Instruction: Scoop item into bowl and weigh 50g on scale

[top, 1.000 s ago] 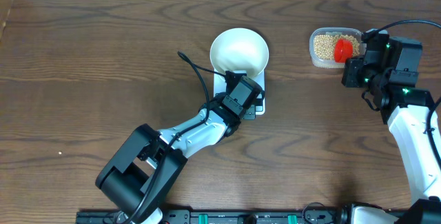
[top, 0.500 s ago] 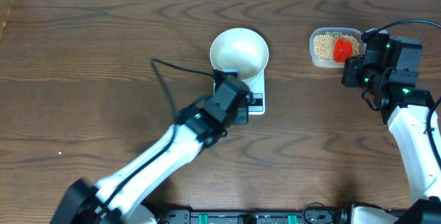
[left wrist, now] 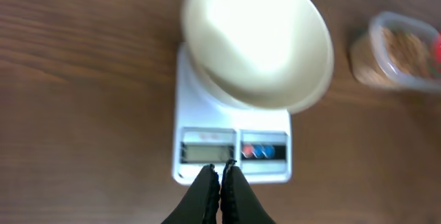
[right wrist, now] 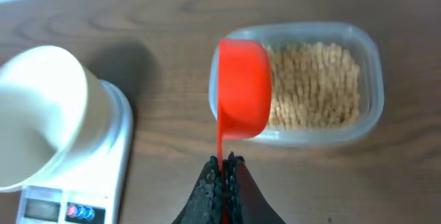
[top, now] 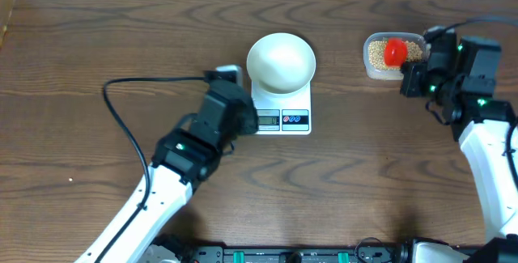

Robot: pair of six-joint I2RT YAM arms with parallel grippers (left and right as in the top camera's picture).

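- Table (top: 73,44): the work sits along its 12 o'clock side. The far edge shows in a top corner of both wrist views.
- Scale (top: 303,106): it lies at mid-table with the bowl on it, and its display (left wrist: 207,153) and buttons (left wrist: 261,151) are at the bowl's 6 o'clock. The reading is too blurred to make out.
- Bowl (top: 280,59): it is empty, so no beans are weighed yet. I judge the step in hand to be readying the scale, with the first scoop to follow.
- Tub (top: 368,68): it stands at the bowl's 3 o'clock, apart from the scale, and holds all the beans (top: 377,51).
- Left gripper (left wrist: 221,174): its fingers are pressed together on nothing. The tips are high in the air and do not touch the scale. It has pulled clear, so it adds no weight.
- Right gripper (right wrist: 225,163): it is pinched tight on the handle of the scoop (right wrist: 242,89).
- Scoop: its cup hangs over the tub's 9 o'clock end, and whether it is loaded cannot be told. The next move calls for a level carry toward 9 o'clock, then tipping slowly into the bowl.
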